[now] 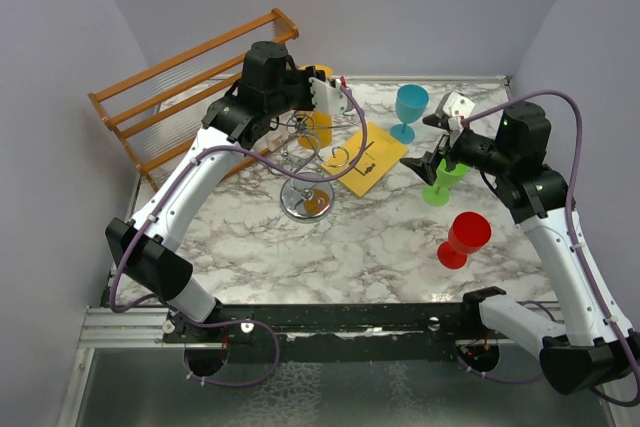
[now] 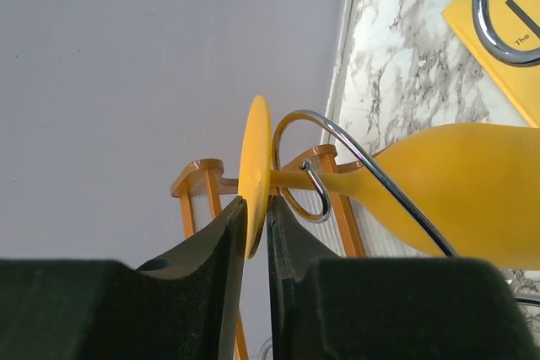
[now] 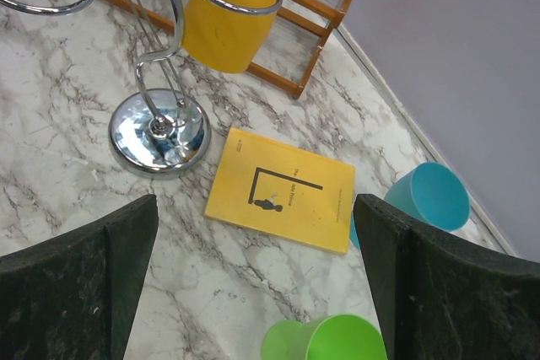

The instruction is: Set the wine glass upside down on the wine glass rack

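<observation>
Glass (image 2: 456,183), yellow, hangs bowl-down on the chrome rack (image 1: 305,202), stem in a wire loop, upper middle of the top view. The desk (image 1: 380,247) is grey-veined marble between pale lilac walls, with a wooden shelf (image 1: 190,77) at upper left. A yellow book (image 1: 370,157) lies right of the rack; blue (image 1: 410,107), green (image 1: 440,185) and red (image 1: 465,237) cups stand farther right. The left pincer (image 2: 256,208) flanks the glass's foot closely; whether it grips I cannot tell. The right pincer (image 3: 255,200) gapes wide, holding nothing.
</observation>
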`<state>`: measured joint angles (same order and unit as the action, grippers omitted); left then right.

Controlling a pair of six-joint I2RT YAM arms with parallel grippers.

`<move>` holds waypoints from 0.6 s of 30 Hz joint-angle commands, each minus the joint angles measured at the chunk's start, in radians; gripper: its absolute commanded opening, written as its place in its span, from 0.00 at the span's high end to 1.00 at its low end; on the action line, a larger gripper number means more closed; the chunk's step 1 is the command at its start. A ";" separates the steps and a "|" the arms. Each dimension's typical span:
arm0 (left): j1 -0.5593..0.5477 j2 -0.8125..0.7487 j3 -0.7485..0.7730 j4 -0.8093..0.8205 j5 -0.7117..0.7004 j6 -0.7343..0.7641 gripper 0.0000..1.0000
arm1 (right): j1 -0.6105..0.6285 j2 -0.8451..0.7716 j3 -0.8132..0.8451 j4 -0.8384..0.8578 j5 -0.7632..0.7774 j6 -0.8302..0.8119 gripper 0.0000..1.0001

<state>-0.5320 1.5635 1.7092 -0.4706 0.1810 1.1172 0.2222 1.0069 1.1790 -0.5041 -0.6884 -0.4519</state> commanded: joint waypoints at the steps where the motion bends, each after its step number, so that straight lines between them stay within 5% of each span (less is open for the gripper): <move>1: -0.004 -0.012 0.019 -0.091 -0.009 0.013 0.80 | -0.004 -0.015 -0.009 0.026 0.022 -0.013 0.02; 18: -0.001 -0.002 0.076 -0.193 -0.029 0.058 0.71 | -0.003 -0.017 -0.012 0.028 0.024 -0.015 0.02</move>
<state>-0.5312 1.5635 1.7523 -0.5720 0.1585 1.1580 0.2222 1.0069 1.1763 -0.5034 -0.6853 -0.4553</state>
